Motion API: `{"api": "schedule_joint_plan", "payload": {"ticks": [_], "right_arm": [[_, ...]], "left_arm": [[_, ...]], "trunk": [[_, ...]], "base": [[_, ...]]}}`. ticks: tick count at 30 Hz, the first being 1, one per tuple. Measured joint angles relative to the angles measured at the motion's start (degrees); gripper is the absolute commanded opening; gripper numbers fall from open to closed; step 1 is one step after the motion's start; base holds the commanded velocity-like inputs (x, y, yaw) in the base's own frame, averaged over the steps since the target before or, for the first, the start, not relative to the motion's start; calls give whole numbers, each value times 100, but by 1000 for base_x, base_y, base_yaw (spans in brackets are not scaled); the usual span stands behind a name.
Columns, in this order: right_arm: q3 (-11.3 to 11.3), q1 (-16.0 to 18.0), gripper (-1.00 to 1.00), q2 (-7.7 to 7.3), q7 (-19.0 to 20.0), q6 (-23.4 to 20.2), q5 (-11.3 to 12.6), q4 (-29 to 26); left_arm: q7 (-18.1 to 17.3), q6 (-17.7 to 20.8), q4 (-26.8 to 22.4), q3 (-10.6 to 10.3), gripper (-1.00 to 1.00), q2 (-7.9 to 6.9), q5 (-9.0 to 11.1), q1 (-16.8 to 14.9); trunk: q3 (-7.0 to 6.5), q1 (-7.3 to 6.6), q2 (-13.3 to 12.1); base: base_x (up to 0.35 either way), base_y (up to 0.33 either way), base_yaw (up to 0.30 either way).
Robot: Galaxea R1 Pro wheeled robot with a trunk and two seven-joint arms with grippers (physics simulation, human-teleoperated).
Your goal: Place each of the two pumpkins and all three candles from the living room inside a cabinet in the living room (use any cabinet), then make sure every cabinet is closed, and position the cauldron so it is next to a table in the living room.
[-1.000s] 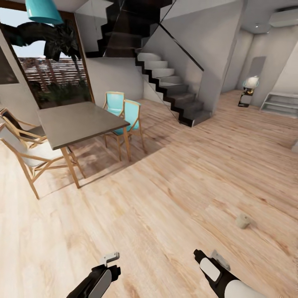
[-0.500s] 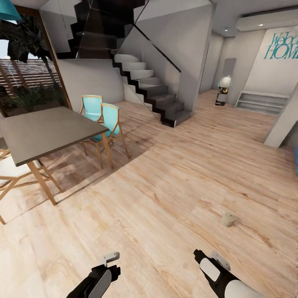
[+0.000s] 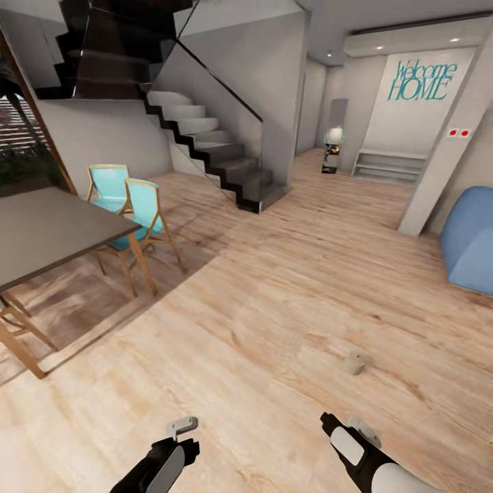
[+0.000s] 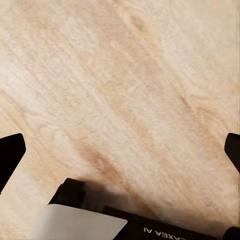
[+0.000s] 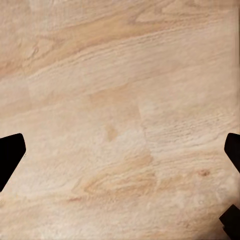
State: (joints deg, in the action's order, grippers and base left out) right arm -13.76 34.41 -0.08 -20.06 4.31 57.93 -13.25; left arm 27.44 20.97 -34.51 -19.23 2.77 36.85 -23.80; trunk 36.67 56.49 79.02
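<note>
candle lying on plank floor

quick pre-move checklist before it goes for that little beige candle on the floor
1. Target in sight: ok. The short pale beige wax candle lies on the light wood-plank floor, ahead and right of the right gripper.
2. Candle upright: cannot tell, too small.
3. Right gripper free: ok, fingers wide apart over bare planks.
4. Left gripper free: ok, fingers spread, nothing between.
5. Path to the candle: ok. The grey-topped wooden-legged table and turquoise chairs stand far left; the blue sofa far right.
6. Cabinet located: not ok.
</note>
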Motion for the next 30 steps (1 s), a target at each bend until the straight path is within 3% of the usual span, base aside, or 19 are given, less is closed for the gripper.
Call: {"api": "schedule_joint_plan", "payload": {"ticks": [30], "right_arm": [[-9, 0, 100, 0, 0, 5, 0, 0]], "left_arm": [[0, 0, 0, 0, 100, -7, -7, 0]], "trunk": [[-45, 0, 0]], "base": [[302, 0, -277]]}}
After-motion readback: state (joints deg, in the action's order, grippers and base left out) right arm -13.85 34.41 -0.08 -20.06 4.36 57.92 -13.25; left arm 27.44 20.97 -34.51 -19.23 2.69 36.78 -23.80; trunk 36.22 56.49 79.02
